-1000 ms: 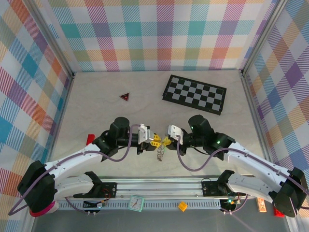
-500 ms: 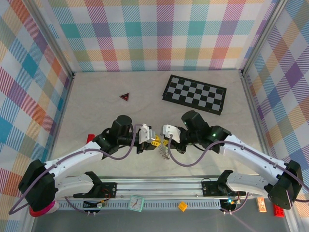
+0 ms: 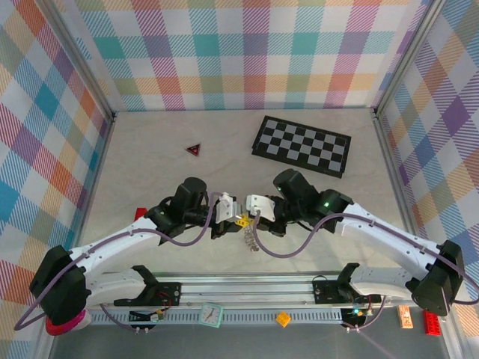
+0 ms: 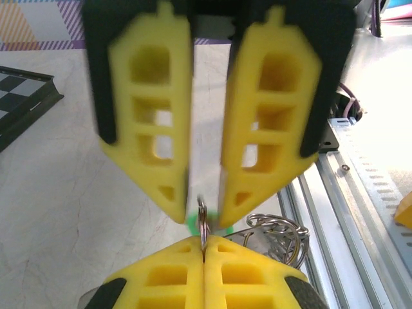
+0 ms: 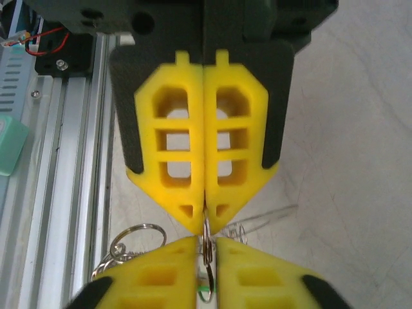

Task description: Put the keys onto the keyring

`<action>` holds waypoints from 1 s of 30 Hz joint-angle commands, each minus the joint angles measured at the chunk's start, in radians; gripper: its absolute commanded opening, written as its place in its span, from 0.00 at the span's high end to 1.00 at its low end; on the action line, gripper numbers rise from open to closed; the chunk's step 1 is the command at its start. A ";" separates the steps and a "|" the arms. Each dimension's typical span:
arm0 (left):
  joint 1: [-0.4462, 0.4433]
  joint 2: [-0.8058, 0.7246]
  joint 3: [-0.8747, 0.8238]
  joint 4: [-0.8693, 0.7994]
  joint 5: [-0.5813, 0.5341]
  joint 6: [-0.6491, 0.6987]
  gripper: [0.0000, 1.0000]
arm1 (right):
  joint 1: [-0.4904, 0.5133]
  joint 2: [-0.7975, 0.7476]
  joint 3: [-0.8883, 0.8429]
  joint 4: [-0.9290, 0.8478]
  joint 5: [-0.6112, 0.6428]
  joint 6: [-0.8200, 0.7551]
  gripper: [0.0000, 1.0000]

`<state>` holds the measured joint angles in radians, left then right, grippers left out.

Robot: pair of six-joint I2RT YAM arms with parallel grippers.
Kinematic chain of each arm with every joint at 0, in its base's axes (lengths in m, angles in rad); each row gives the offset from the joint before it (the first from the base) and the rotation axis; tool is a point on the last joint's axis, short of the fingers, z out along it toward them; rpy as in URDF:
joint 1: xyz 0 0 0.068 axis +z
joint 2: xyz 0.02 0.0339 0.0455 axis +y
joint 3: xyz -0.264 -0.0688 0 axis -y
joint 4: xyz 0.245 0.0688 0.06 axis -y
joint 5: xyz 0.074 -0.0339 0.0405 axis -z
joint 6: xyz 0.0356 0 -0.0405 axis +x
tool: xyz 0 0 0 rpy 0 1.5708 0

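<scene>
Over the table [image 3: 150, 157], close to the middle of its near edge, the two arms met nose to nose. The left gripper [image 4: 203, 246] had its jaws pressed together on a thin ring of the keyring [image 4: 278, 233], holding it edge-on, probably to present it steady. The right gripper [image 5: 206, 243] stood slightly spread around that same ring, clamping nothing. The other chain loops dangled just beside. The green key [image 4: 192, 225] peeked from behind the pinched ring
</scene>
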<state>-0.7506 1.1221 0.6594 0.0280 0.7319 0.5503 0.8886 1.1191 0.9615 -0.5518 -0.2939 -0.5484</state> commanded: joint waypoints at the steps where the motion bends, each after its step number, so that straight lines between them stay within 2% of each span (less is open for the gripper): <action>1: -0.008 -0.015 0.007 0.050 0.032 0.001 1.00 | -0.026 -0.071 -0.052 0.085 -0.058 0.061 0.74; 8: -0.008 -0.034 -0.043 0.147 0.042 -0.042 1.00 | -0.063 -0.120 -0.138 0.131 -0.084 0.135 0.71; 16: -0.009 -0.044 -0.070 0.205 0.059 -0.073 1.00 | -0.063 -0.116 -0.180 0.188 -0.112 0.133 0.71; 30: -0.008 -0.039 -0.104 0.303 0.079 -0.129 1.00 | -0.063 -0.113 -0.209 0.292 -0.158 0.143 0.80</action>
<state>-0.7506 1.1023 0.5652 0.2485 0.7666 0.4339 0.8257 1.0126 0.7609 -0.3138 -0.4057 -0.4213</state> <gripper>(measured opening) 0.043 0.205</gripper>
